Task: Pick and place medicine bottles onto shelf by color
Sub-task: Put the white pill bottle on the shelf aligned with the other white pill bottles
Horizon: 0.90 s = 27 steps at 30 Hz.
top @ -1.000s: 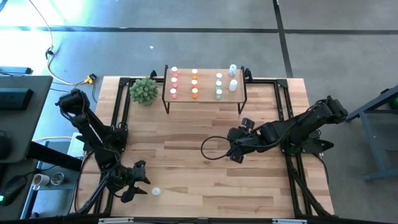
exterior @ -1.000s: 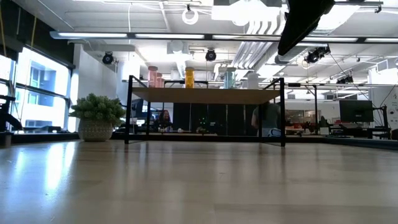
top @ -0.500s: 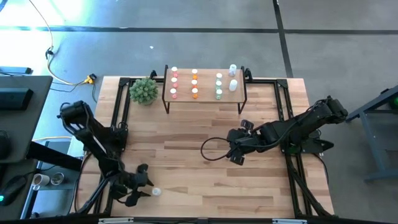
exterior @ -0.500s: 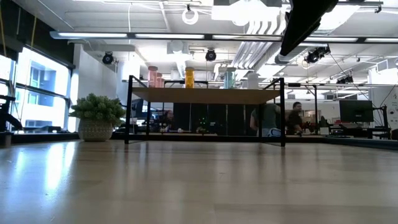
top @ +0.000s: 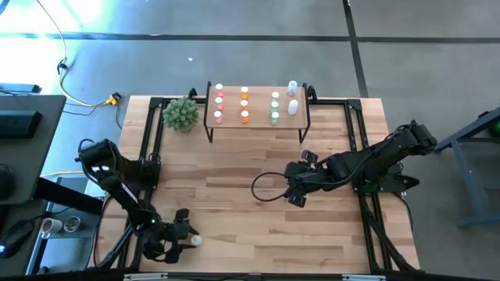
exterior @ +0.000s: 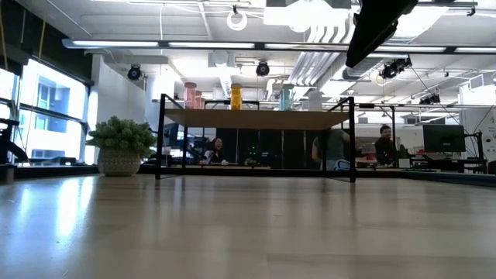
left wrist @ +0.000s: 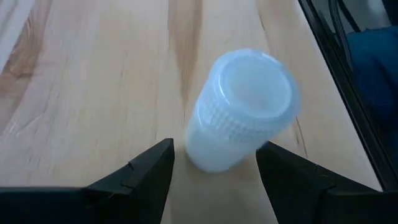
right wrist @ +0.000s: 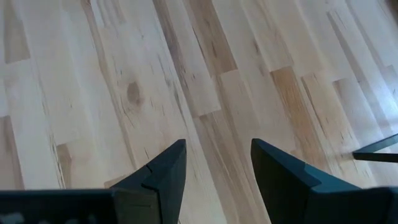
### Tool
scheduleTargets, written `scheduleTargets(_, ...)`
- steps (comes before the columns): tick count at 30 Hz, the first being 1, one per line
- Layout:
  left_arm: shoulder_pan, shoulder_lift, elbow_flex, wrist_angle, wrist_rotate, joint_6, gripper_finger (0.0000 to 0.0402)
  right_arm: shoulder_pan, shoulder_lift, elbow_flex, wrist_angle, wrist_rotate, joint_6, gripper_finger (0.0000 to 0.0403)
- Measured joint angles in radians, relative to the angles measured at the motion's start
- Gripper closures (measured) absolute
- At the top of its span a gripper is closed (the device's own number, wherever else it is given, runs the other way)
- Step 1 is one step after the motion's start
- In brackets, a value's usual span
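Since the earlier frames the left arm has swung down toward the lower left of the high view, bringing the left tool [top: 181, 239] up to the small white, ribbed-cap medicine bottle [top: 196, 240] standing on the light wood-plank counter [top: 234, 226]; the right arm looks unchanged.

Left wrist view: the bottle [left wrist: 239, 109] is a pale, translucent white cylinder with a knurled cap, standing upright, cap end toward the camera. The left tool [left wrist: 214, 177] stands open, its two dark fingers [left wrist: 149, 171] on either side of the bottle's body, not yet clamped.

Right tool [top: 295, 187] hangs over bare counter just right of centre in the high view, fingers apart, nothing between them.

Upper centre of the high view: the low shelf with light wood top and thin black legs [top: 258, 125]. On it, columns of white-capped bottles: pink [top: 219, 104], orange [top: 244, 104], green [top: 275, 107], and clear white [top: 293, 98] at the right end. A round green spiky plant [top: 180, 114] sits just left of the shelf.
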Motion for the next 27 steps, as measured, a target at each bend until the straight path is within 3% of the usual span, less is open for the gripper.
scheduleTargets(17, 0.029, 0.011, 0.000, 0.025, -0.079, 0.023, 0.0212, 0.000, 0.000, 0.000, 0.044, 0.002, -0.035, 0.0231)
scheduleTargets(27, 0.097, 0.011, 0.000, 0.056, 0.029, 0.072, 0.0213, 0.000, 0.000, 0.000, 0.044, -0.001, -0.036, 0.0231)
